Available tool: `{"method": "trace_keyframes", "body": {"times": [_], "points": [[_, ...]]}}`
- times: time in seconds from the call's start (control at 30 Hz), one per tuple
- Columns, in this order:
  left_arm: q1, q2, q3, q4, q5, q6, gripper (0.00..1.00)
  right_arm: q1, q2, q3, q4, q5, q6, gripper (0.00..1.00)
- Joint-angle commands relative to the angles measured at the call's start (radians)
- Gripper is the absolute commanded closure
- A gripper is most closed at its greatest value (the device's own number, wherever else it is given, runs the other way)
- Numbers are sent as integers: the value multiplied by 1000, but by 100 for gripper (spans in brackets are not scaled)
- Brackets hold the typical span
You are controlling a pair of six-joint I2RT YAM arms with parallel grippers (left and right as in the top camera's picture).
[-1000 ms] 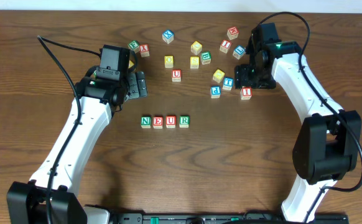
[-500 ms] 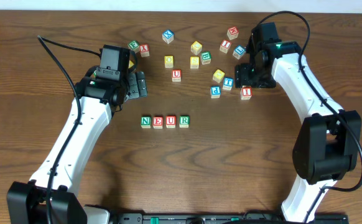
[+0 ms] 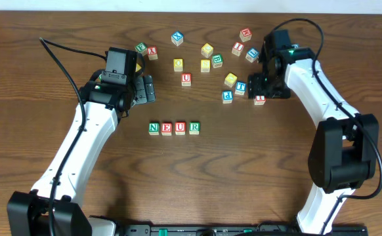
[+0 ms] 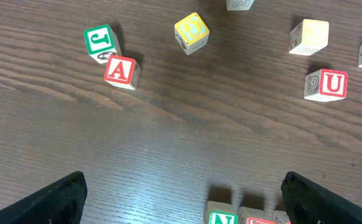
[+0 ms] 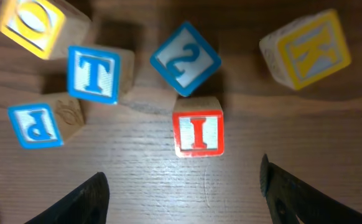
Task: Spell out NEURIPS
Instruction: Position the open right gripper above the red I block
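The red I cube (image 5: 198,132) is what matters here. It sits flat on the table (image 3: 197,177) in the loose pile on the right, well away from the finished part of the word. That part is green N (image 3: 153,128), red E (image 3: 167,128), red U (image 3: 180,128) and green R (image 3: 194,127), lined up side by side in the middle. So four letters are down and I looks like the one being fetched. The right gripper (image 5: 187,199) hangs right over it with its jaws spread wider than the cube and nothing between them yet, and the I sits just ahead of the fingertips. It's crowded there. A blue cube turned cornerwise (image 5: 185,58) has its corner touching the I's far edge, or very nearly (its mark could be an S or a 2, hard to tell). The blue T cube (image 5: 94,73) and blue P cube (image 5: 35,124) are off to one side and a yellow K cube (image 5: 305,50) to the other. The I's two flanks look free, so the next move is probably to drop a bit farther forward, pinch those sides without bumping the cornerwise cube, then carry it to the gap just right of the R. The left gripper (image 4: 187,205) is parked near the row's N end, jaws fully apart and holding nothing.
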Motion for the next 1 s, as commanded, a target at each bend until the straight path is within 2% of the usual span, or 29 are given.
{"method": "trace_keyframes", "body": {"times": [0.0,0.57,0.97], "points": [[2,-18,31,0,-2,2,2,8,18,-40,19,13,5,26],[2,-18,31,0,-2,2,2,7,18,-72,132,9,9,27],[2,-18,31,0,-2,3,2,7,18,-73,146,9,8,27]]}}
